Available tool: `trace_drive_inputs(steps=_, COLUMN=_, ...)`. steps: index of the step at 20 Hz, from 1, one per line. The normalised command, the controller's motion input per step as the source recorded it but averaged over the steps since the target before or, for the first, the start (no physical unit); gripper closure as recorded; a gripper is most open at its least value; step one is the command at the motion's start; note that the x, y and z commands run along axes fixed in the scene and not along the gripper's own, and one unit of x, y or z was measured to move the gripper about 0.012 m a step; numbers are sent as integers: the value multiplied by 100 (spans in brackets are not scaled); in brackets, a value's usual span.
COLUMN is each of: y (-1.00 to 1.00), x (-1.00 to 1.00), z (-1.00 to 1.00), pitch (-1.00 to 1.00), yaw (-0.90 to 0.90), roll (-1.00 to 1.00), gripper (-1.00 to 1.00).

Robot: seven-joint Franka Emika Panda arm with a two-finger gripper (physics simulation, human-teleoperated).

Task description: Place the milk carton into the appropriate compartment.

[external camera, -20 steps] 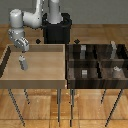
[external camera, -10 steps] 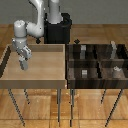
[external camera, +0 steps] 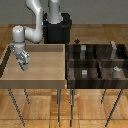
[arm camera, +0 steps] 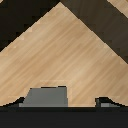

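Wooden flooring surrounds a light tray at the exterior view's left, where the gripper hangs open around the milk carton. Right of it stands a dark compartment box containing small grey pieces.

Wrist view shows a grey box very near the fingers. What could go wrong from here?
1. The hold is unsure: the milk carton sits at the picture's edge by the gripper. The jaws are not closed on it, so it may tip or slip.
2. The dark bin lies far across, at the exterior view's right. Its compartments already hold pieces, such as the small grey cube, so the carton may strike one.
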Motion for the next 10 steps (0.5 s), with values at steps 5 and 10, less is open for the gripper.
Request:
trace_drive_inputs(steps=5, y=0, x=0, z=0, pitch=0, yaw=0, roll=0, gripper=100)
trace_drive_inputs(steps=10, y=0, x=0, z=20, pitch=0, yaw=0, roll=0, gripper=100)
